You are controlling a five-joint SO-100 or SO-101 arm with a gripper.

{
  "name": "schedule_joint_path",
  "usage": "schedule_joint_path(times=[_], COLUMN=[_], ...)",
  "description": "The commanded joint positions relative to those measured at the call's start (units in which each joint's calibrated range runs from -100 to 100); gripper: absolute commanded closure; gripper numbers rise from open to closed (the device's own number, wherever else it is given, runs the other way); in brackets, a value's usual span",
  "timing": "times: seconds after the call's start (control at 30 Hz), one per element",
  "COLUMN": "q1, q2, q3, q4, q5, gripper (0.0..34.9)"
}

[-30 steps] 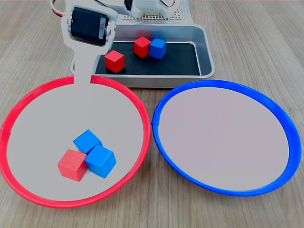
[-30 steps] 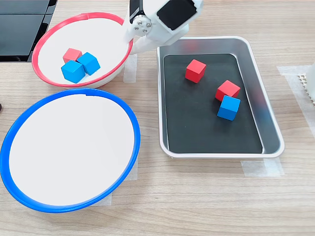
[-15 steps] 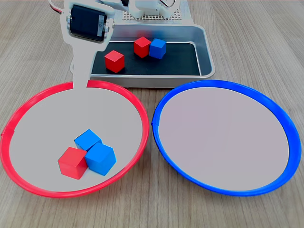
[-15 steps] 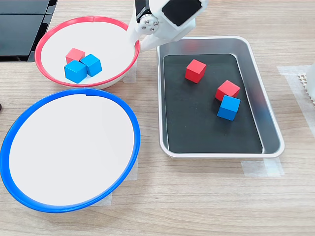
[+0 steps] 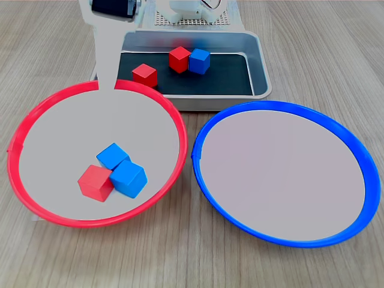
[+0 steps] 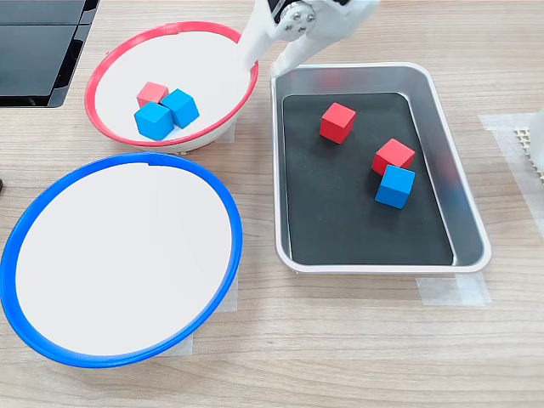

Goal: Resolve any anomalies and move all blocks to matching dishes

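My gripper [image 5: 107, 79] [image 6: 255, 65] is shut on the far rim of the red-rimmed dish [image 5: 54, 135] [image 6: 208, 68], beside the tray. Only one white finger shows in the first exterior view. In that dish lie one red block [image 5: 96, 183] [image 6: 152, 92] and two blue blocks [image 5: 113, 156] [image 5: 128, 179] [image 6: 180, 107] [image 6: 154, 121], all touching. The blue-rimmed dish [image 5: 282, 174] [image 6: 119, 263] holds nothing. Two red blocks [image 5: 144, 75] [image 5: 179, 59] [image 6: 337, 121] [image 6: 393, 156] and one blue block [image 5: 199, 60] [image 6: 395, 186] sit in the silver tray [image 5: 259, 60] [image 6: 442, 127].
The arm's base [image 5: 192, 11] stands behind the tray in the first exterior view. A black panel [image 6: 34, 42] lies at the second exterior view's top left and a white perforated piece [image 6: 535, 153] at the second exterior view's right edge. The two dishes nearly touch.
The red-rimmed dish, held at its rim, slid toward the tray with the gripper: rightward in the second exterior view, up and away in the first. Its three blocks rode along.
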Motion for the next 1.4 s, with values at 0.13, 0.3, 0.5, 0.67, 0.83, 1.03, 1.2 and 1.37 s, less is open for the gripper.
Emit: schedule_joint_path(times=[0.13, 0.3, 0.5, 0.67, 0.83, 1.03, 1.2, 1.37], q1=[-0.7, -0.6, -0.9, -1.8, -2.9, -3.2, -3.3, -3.2], q2=[-4.4, -2.4, -0.7, 3.8, 8.6, 12.6, 16.0, 17.4], q3=[5.8, 5.7, 5.9, 4.4, 3.0, 2.4, 0.9, 0.2], q4=[-7.7, -9.5, -10.9, -16.7, -25.7, -34.4, -38.0, -38.8], q5=[0.5, 0.5, 0.4, -0.4, -1.7, -2.5, -2.9, -2.7], gripper=[24.3, 25.0, 27.3, 34.6, 34.9, 34.9, 34.9, 34.9])
